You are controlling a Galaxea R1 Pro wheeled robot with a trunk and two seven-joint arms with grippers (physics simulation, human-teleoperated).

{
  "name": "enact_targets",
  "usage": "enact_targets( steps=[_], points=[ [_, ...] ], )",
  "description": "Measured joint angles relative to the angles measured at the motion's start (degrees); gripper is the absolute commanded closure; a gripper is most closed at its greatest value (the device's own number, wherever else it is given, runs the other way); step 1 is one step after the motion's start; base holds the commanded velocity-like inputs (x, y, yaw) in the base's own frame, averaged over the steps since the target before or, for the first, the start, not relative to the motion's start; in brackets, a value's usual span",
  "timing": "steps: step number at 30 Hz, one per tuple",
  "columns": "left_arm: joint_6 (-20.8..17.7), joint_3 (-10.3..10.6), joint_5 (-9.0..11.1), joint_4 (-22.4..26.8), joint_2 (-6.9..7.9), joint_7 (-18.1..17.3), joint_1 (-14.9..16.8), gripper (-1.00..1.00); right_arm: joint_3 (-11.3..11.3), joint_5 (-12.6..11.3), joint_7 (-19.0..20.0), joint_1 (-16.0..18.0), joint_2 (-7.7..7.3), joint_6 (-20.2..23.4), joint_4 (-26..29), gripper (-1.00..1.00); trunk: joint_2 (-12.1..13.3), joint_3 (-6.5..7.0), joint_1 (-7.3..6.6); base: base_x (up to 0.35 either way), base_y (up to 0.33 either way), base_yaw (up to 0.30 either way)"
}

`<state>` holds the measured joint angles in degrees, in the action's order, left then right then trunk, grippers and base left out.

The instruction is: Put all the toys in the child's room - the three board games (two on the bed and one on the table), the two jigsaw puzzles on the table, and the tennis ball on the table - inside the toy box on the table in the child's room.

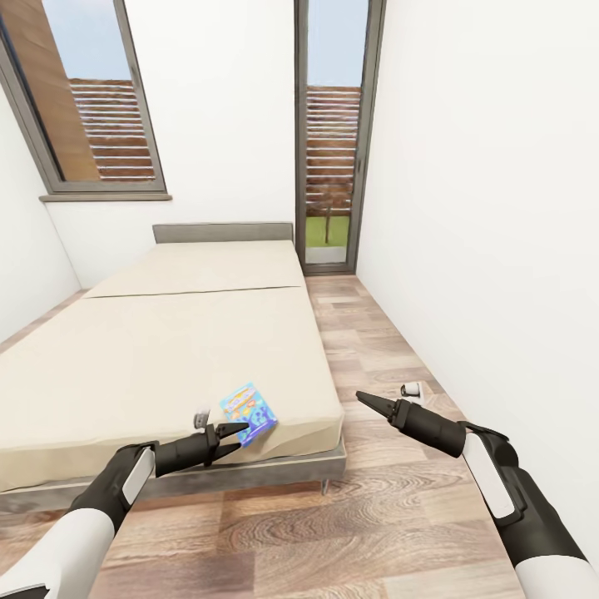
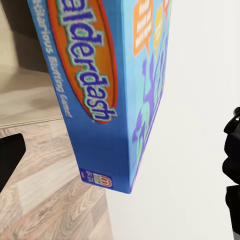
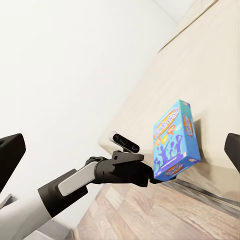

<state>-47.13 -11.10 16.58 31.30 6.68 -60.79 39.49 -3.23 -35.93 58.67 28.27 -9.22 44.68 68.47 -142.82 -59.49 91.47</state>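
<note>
A small blue board game (image 1: 249,408) printed "Balderdash" rests on the front right corner of the bed (image 1: 166,358). My left gripper (image 1: 240,433) is open around its near edge. The left wrist view has the box (image 2: 105,75) close up, with wood floor beneath it. From the right wrist view the box (image 3: 175,137) lies by the open left gripper (image 3: 150,177), on the mattress (image 3: 215,65). My right gripper (image 1: 363,398) hangs open and holds nothing above the floor right of the bed, with its fingertips (image 3: 10,150) wide apart. The beige mattress is otherwise bare.
The bed fills the room's left side, headboard against the far wall under a window (image 1: 91,100). A strip of wood floor (image 1: 374,349) runs between the bed and the right white wall to a glass door (image 1: 333,133). The small white object (image 1: 410,389) seen against the floor by that wall is my right wrist camera.
</note>
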Motion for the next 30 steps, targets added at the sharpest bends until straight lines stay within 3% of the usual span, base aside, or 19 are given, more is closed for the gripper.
enact_targets(
  steps=[30],
  points=[
    [0.0, -0.2, 0.0, 0.0, 0.09, -0.1, 0.0, -1.00, 0.0, 0.0, 0.0, 0.0, 0.00, 0.0, 0.0, -1.00, 0.0, 0.00, 0.00, 0.000, -0.029, 0.000]
  ],
)
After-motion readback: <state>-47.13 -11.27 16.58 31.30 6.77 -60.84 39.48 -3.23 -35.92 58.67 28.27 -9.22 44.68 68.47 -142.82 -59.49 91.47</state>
